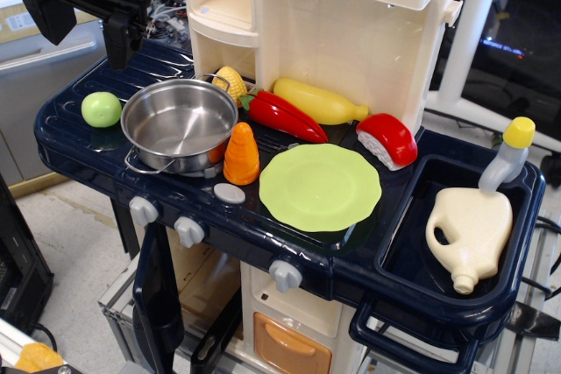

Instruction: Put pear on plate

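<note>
While toy-crowded, navy stovetop [79,142]

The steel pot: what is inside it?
The steel pot looks empty; its shiny bottom shows only reflections. The orange carrot stands in front, covering part of its outer wall.

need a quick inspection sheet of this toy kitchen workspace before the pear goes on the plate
surface: dark blue toy counter, sink at right
job's things: pear at the far left, beside the pot; plate bare, mid-counter
clutter: carrot, corn, red pepper, yellow squash, red wedge; jug and bottle in the sink
grippers: tool above the pear, jaw state unclear
cables: wires behind the tool
surroundings: cream toy cabinet
</note>
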Tool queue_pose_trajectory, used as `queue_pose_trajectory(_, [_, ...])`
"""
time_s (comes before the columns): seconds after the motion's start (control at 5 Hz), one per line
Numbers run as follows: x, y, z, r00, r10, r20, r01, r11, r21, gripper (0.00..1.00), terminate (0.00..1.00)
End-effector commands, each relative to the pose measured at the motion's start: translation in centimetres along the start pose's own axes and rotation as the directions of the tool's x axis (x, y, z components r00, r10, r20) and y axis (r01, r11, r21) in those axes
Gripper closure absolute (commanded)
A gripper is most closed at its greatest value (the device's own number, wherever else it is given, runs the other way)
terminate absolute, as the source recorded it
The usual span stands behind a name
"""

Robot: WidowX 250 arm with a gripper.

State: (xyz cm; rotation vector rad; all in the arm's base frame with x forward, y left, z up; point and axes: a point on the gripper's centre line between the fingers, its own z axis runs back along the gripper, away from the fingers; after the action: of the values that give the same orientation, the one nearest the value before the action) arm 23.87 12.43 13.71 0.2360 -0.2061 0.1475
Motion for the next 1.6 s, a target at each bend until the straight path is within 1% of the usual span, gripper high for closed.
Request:
queue_pose_trajectory(0.0, [0.0,0.0,0.0,1.000,0.000,0.000,0.000,1.000,0.000,0.00,0.00])
queue_pose_trajectory(0.2, [2.0,2.1,-1.0,0.993,-0.099,0.062,0.097,0.995,0.029,0.00,0.00])
queue_pose_trajectory(0.4, [2.7,2.7,-2.6,0.983,-0.139,0.119,0.139,0.990,0.008,0.00,0.00])
queue_pose_trajectory(0.6, [3.2,2.9,-4.8,0.976,-0.186,0.113,0.190,0.981,-0.026,0.00,0.00])
queue_pose_trajectory(0.8, [3.2,3.2,-6.3,0.978,-0.190,0.085,0.195,0.979,-0.064,0.00,0.00])
queue_pose_trajectory(1.0, [3.1,3.6,-7.5,0.980,-0.191,0.062,0.195,0.979,-0.063,0.00,0.00])
queue_pose_trajectory(1.4, [3.1,3.9,-9.3,0.980,-0.180,0.087,0.187,0.979,-0.085,0.00,0.00])
